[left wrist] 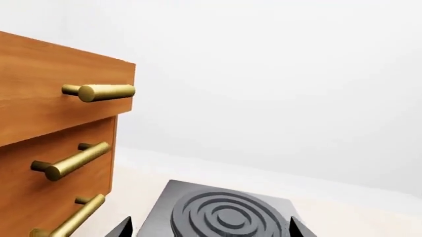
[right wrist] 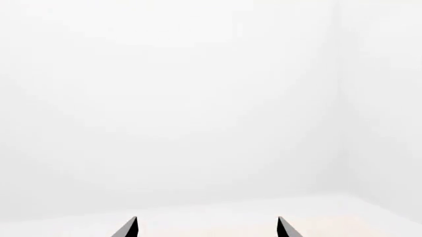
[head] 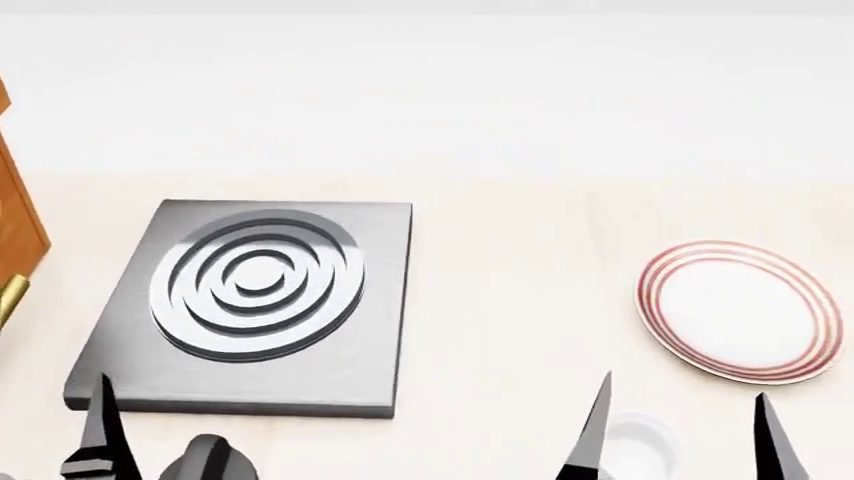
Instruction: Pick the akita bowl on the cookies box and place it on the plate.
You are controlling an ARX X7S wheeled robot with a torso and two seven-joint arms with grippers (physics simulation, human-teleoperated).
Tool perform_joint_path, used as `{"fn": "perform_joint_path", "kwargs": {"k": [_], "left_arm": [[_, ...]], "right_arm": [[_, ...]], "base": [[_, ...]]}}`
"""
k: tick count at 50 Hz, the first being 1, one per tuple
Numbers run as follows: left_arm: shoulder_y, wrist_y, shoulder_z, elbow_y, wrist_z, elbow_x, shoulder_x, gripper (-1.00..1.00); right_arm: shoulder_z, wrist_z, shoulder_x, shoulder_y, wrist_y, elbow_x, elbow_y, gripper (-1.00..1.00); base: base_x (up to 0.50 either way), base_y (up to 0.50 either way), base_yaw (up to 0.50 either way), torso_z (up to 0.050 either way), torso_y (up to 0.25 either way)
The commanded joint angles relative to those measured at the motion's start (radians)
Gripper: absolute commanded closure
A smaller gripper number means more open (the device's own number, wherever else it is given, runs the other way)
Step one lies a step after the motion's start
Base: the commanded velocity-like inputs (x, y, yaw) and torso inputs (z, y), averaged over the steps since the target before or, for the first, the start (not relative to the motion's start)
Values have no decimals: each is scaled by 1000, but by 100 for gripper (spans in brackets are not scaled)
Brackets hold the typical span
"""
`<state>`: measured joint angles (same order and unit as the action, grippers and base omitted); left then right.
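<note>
Red-ringed white plate (head: 734,312) — bare, flat, at counter's right.

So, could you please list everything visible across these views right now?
Stove plate: one, dark grey with raised rings, counter left.
Plate: one, white with red rings, counter right.
Cup: one, white, near edge, between the right fingertips.
Drawers: one wooden unit, three brass handles, left of the stove plate.
Bowl and cookies box: not in view.
Left end effector: black, open, near the stove plate.
Right end effector: black, open, empty.
</note>
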<state>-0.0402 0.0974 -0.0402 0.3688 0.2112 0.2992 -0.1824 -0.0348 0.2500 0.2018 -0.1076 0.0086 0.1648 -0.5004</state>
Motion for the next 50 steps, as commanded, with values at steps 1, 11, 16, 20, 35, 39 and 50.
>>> {"fn": "perform_joint_path", "kwargs": {"k": [1, 11, 16, 20, 35, 39, 50], "left_arm": [[-9, -12, -10, 0, 4, 1, -6, -100], [-8, -15, -15, -3, 8, 5, -12, -100], [-7, -16, -18, -5, 11, 7, -14, -100], [-7, -17, -20, -5, 13, 9, -17, -100], [-7, -16, -27, -2, 22, 16, -25, -100], [-5, -13, -29, 0, 25, 16, -28, -100], [3, -4, -35, 2, 33, 21, -35, -100]], "right_arm": [[17, 8, 18, -8, 4, 27, -37, -100], [17, 6, 26, -10, -5, 43, -38, -100], [15, 6, 30, -9, -7, 45, -39, -100], [14, 7, 34, -10, -8, 47, -43, -100], [9, 9, 46, -14, -12, 54, -50, -100], [8, 11, 49, -13, -10, 55, -51, -100], [5, 5, 63, -4, 21, 92, -53, -100]], "base": [[-51, -500, 0, 0, 0], [-55, -500, 0, 0, 0], [-55, -500, 0, 0, 0], [-53, -500, 0, 0, 0], [-53, -500, 0, 0, 0], [-54, -500, 0, 0, 0], [-19, -500, 0, 0, 0]]}}
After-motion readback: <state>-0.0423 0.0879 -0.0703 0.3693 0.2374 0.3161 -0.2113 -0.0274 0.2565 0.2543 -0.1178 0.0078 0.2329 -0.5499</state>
